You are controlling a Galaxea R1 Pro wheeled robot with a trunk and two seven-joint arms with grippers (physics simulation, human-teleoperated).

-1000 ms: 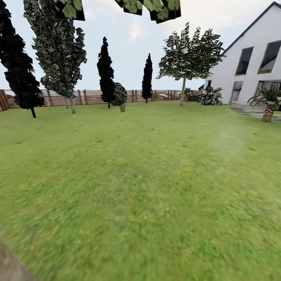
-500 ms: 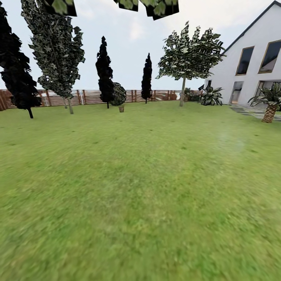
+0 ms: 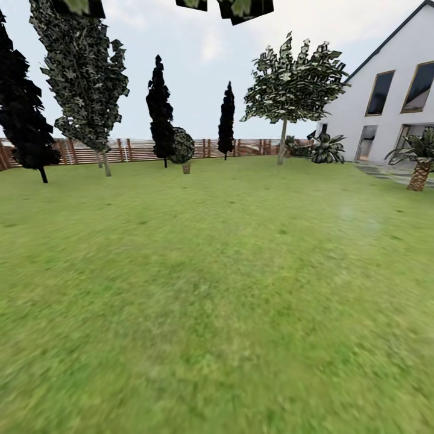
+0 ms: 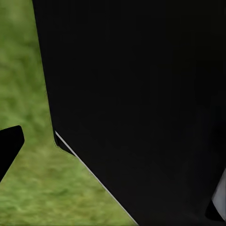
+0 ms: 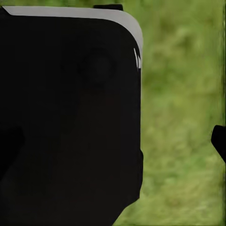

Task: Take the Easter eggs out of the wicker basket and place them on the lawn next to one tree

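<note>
While the robot crosses the garden, the head view looks over a wide stretch of lawn (image 3: 217, 289) toward a brown slat fence (image 3: 135, 149). At far left stands a near-black tree (image 3: 24, 114), then a tall tree with a grey-green canopy and pale trunk (image 3: 84, 78). Next come two slim black trees (image 3: 160, 108), a round bush (image 3: 182, 146) in a pot beside the first, and a broad-crowned tree (image 3: 294, 81) on a pale trunk, which looks a fair target. At right are a white house (image 3: 386, 102) and a palm (image 3: 419, 160).

The wicker basket and the eggs are nowhere to be pointed at here, so the step in hand is probably searching for the basket. Doing it well means turning the base slowly so the head camera sweeps the grass without blur, and keeping track of the chosen tree.

In the left and right wrist views a dark body of the robot blocks most of the grass, with only dark slivers at the edges that may be fingertips; whether either gripper is wide or narrow cannot be told.
</note>
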